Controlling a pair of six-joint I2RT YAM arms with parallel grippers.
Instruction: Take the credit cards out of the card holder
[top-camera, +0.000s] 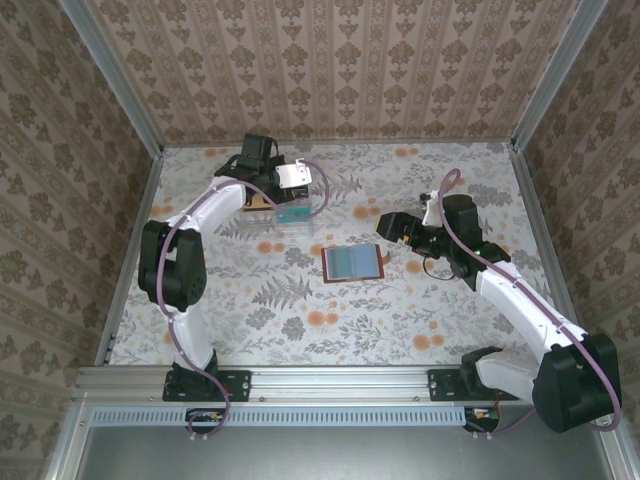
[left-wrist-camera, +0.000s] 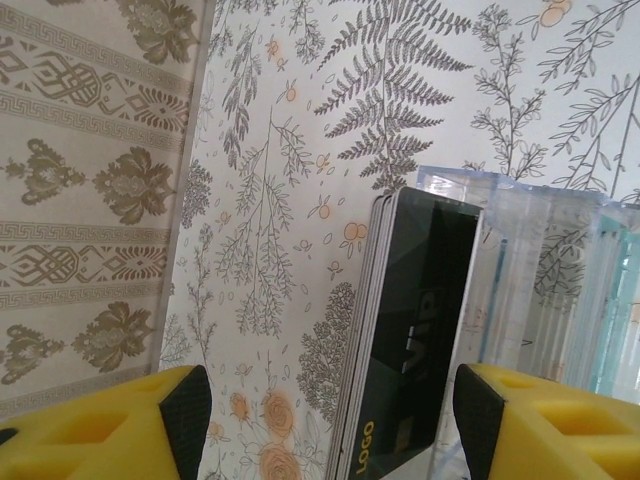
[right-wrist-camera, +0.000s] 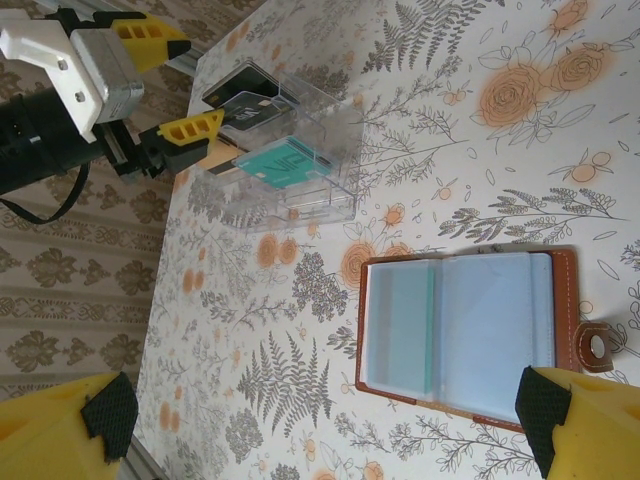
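The card holder (top-camera: 352, 262) lies open and flat mid-table, its blue-grey pockets facing up (right-wrist-camera: 460, 335) and its clasp tab (right-wrist-camera: 597, 345) at one side. I cannot tell whether its pockets hold cards. Several credit cards stand in a clear tray (top-camera: 290, 212): a black card (left-wrist-camera: 420, 330) printed LOGO fronts a thin stack, and a teal card (right-wrist-camera: 280, 160) sits in another slot. My left gripper (left-wrist-camera: 330, 430) is open over the tray, its fingers either side of the black card without touching it. My right gripper (right-wrist-camera: 325, 420) hovers open beside the holder, holding nothing.
The clear tray (right-wrist-camera: 330, 190) sits at the back left, near the patterned back wall (left-wrist-camera: 90, 200). A tan sliver (top-camera: 262, 201) shows at the tray's left side. Metal rails edge the floral table. Bare tabletop lies in front of the holder.
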